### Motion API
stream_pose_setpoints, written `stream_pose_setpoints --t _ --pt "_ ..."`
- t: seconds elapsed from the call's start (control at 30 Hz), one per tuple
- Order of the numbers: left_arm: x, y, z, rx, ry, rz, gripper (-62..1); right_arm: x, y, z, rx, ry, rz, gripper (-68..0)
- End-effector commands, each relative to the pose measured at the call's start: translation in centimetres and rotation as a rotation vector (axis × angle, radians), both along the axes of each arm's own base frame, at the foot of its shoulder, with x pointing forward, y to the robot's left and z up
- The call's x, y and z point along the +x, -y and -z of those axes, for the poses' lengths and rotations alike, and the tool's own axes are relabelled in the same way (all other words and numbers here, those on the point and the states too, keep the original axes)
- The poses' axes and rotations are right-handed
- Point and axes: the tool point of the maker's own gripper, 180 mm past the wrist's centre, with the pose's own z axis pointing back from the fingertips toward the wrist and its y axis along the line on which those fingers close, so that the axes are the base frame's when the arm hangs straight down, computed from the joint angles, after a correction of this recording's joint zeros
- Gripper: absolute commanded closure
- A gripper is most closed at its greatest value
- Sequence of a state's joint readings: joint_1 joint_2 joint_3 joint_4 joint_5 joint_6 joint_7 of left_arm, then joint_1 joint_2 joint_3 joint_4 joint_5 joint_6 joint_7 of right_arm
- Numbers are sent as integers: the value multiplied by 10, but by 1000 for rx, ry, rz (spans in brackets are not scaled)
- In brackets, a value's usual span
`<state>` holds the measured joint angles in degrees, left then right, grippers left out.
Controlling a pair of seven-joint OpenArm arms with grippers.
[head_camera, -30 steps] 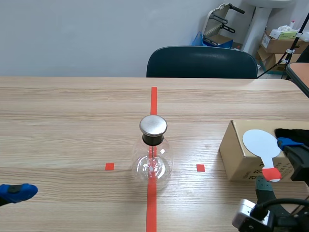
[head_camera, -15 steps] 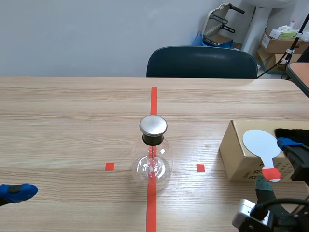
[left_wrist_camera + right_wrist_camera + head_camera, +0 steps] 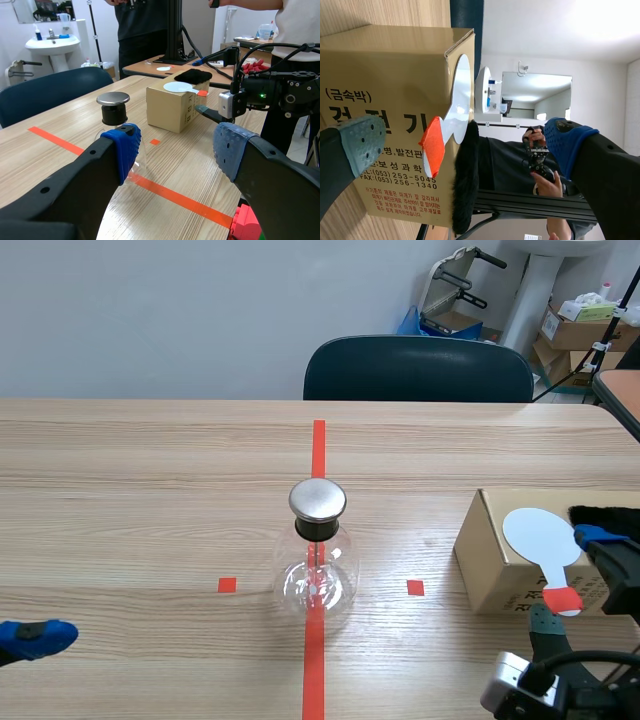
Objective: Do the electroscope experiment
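Light wood-grain table point(image 3: 150, 490), flat, marked with orange-red tape. Dark padded chair point(image 3: 418, 368) with a rounded back at the far edge.

Brown cardboard box point(image 3: 490, 560), matte and square-edged, on the table's right side with printed text on its side.

Left gripper point(image 3: 177, 150) well above the near left of the table, well apart from everything. Fingers part open, blue dotted pads, nothing between.

Right gripper point(image 3: 465, 145) at the box's near end, fingers spread wide, not clamped on anything. One grey-green dotted pad, one blue. Box top edge with its load in the gap, no visible contact.

Electroscope flask point(image 3: 316, 575) upright on the centre tape line, between the two small tape squares. Clear round-bellied glass, black stopper, flat brushed-metal disc point(image 3: 318, 499) on top. Thin rod inside, detail too small to tell.

Black fur pad point(image 3: 605, 515), shaggy, on top of the box.

White paddle point(image 3: 540, 535), thin and smooth with a round blade, flat on the box top just beside the fur. Orange-red tab point(image 3: 562, 600) on its handle, overhanging the box edge.
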<state>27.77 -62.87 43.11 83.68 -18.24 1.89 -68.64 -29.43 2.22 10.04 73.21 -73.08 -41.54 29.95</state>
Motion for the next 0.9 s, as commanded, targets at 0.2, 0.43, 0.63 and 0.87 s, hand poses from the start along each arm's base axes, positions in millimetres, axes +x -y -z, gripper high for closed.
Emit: stream_pose_setpoints --t 0.2,0.43,0.63,0.87 --pt "4 2 -7 -23 21 -14 -344 1 1 -10 -31 56 -10 -679" --pt "22 -2 2 39 12 -70 -192 1 6 -11 0 58 19 -679" --pt "55 -14 11 106 -6 -187 -160 2 16 -18 82 88 87 -679" --pt "95 -45 16 140 -40 -374 -190 -26 13 -14 200 38 73 -679"
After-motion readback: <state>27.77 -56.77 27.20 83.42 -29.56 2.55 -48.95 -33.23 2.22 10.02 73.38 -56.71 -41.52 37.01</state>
